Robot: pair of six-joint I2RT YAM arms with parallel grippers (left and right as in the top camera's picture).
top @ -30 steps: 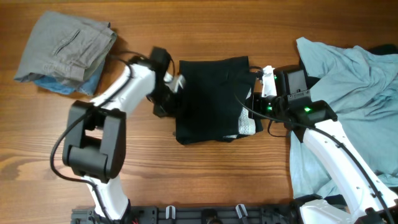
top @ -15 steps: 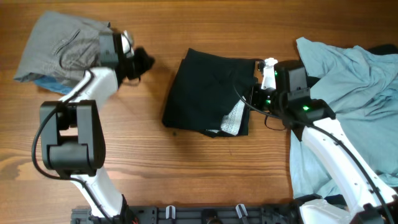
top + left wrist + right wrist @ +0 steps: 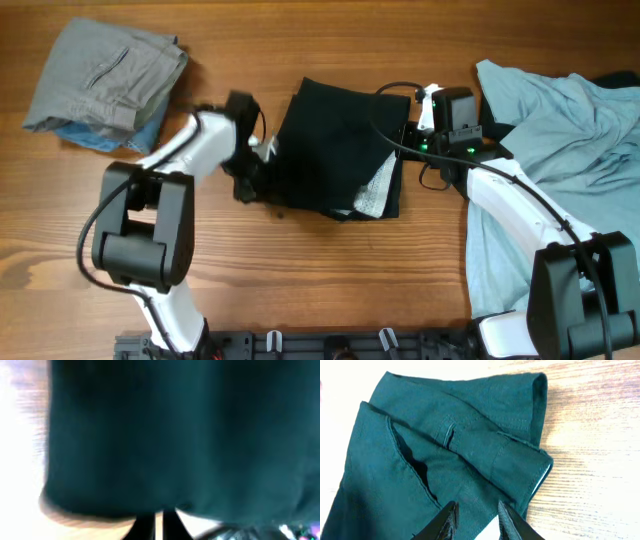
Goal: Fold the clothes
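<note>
A dark green, nearly black folded garment (image 3: 335,150) lies mid-table, with a pale lining patch (image 3: 378,188) showing at its lower right. My left gripper (image 3: 258,168) is at the garment's left edge. In the blurred left wrist view its fingers (image 3: 158,524) are nearly together at the cloth's (image 3: 175,435) hem, and I cannot tell if any cloth is pinched. My right gripper (image 3: 408,140) is at the garment's right edge. In the right wrist view its fingers (image 3: 477,512) are apart just over the folded waistband area (image 3: 470,445), holding nothing.
A folded grey garment (image 3: 105,70) lies on a blue one (image 3: 115,138) at the back left. A loose pile of light blue cloth (image 3: 560,170) covers the right side. Bare wood table (image 3: 330,280) lies in front.
The garment shifted and turned between the earliest frame and now. My left arm swung out to the grey pile, then back to the garment's left edge. My right gripper moved slightly back.
</note>
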